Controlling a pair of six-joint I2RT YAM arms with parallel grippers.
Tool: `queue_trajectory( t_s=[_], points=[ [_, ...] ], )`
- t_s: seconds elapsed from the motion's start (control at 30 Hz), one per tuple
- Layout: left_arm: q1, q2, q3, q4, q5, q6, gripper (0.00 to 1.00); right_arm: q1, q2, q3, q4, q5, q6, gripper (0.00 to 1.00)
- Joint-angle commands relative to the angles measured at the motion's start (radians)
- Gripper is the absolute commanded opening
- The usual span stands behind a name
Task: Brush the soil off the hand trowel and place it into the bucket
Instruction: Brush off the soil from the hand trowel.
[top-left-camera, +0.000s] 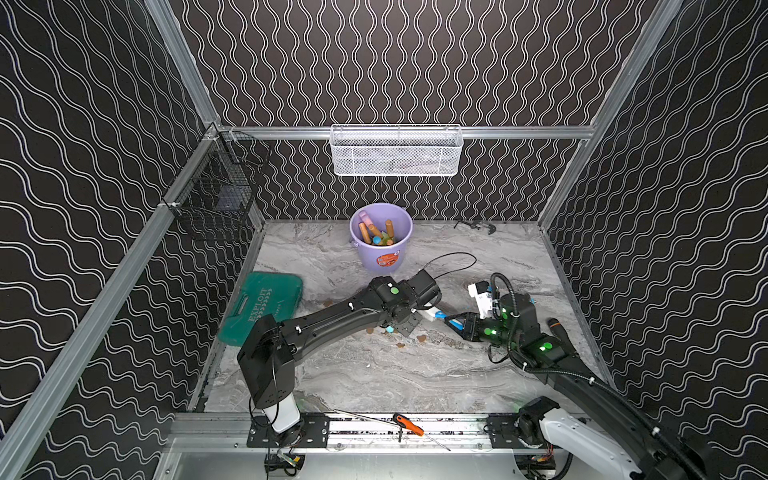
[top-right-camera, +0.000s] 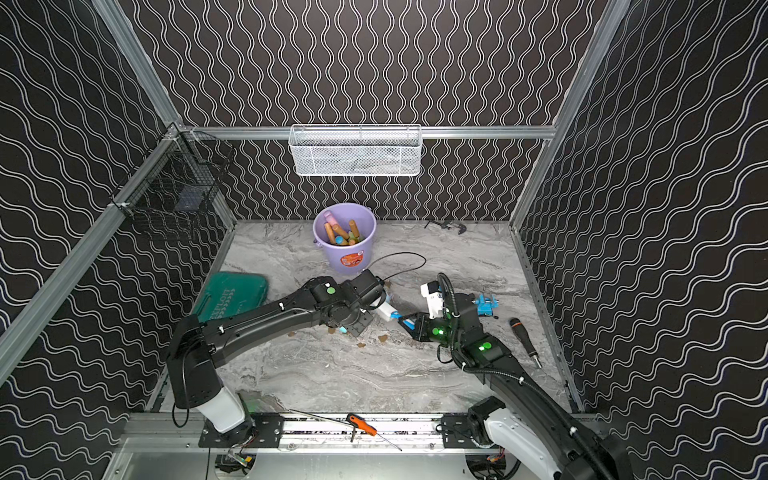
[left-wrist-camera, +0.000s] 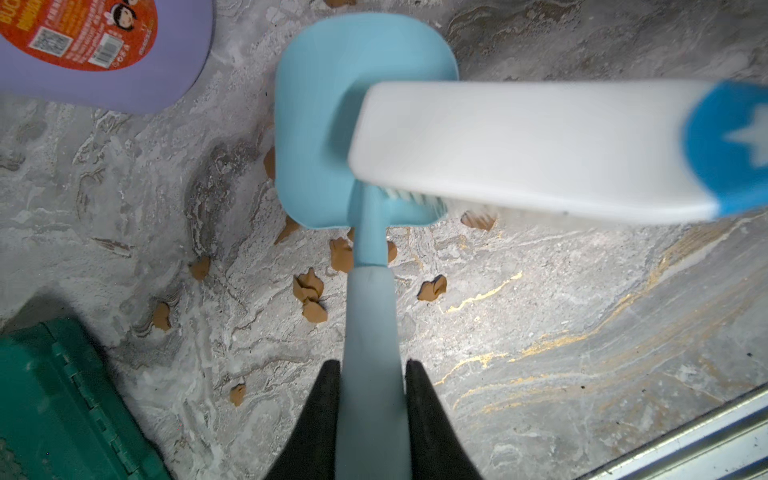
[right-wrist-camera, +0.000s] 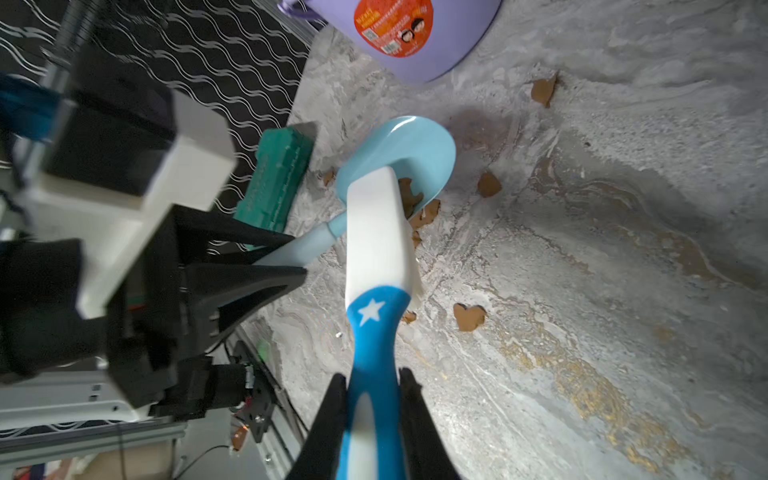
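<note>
Mid-brushing, the left gripper (left-wrist-camera: 372, 368) was closed on the blue trowel (left-wrist-camera: 316, 124) handle and the right gripper (right-wrist-camera: 373, 380) on the brush (right-wrist-camera: 374, 232); the soil (right-wrist-camera: 409, 198) on the blade probably needed sweeping off before the bucket (left-wrist-camera: 104, 89).

Black arms (top-left-camera: 340, 318), green lights (top-left-camera: 394, 290), white bases (top-left-camera: 284, 415), black-fingered left tool (left-wrist-camera: 372, 365)

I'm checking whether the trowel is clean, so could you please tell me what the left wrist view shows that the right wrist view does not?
Only the left wrist view looks down along the trowel handle; the uncovered part of its blade looks clean. Only the right wrist view shows a soil clump in the blade beside the bristles, and the right hand shut on the brush handle. Both show the left hand gripping the trowel, the bucket, the green case and scattered crumbs.
</note>
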Motion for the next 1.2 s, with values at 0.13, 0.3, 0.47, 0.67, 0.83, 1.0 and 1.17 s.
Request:
queue_trajectory(
  t_s=[0.13, 0.3, 0.47, 0.67, 0.83, 1.0, 1.17],
  points=[
    [0.000, -0.046, -0.046, -0.035, -0.046, -0.009, 0.00, 0.000, -0.033, 0.046, -0.010, 0.262, -0.013, 0.00],
    [0.000, -0.078, -0.084, -0.043, -0.055, -0.002, 0.00, 0.024, -0.025, 0.059, 0.025, 0.156, -0.005, 0.00],
    [-0.001, -0.083, -0.099, -0.034, -0.048, -0.008, 0.00, 0.082, -0.029, 0.044, 0.096, 0.060, 0.010, 0.00],
    [0.000, -0.086, -0.107, -0.015, -0.029, -0.013, 0.00, 0.143, 0.033, -0.010, 0.159, 0.060, 0.054, 0.00],
    [0.000, -0.117, -0.121, -0.015, 0.001, -0.019, 0.00, 0.130, 0.102, -0.041, 0.190, 0.213, 0.069, 0.00],
    [0.001, -0.136, -0.163, -0.005, 0.022, -0.038, 0.00, 0.063, 0.086, -0.012, 0.195, 0.266, 0.067, 0.00],
    [0.053, -0.130, -0.180, 0.027, 0.174, -0.040, 0.00, 0.031, -0.014, -0.016, 0.135, 0.332, 0.086, 0.00]
  ],
)
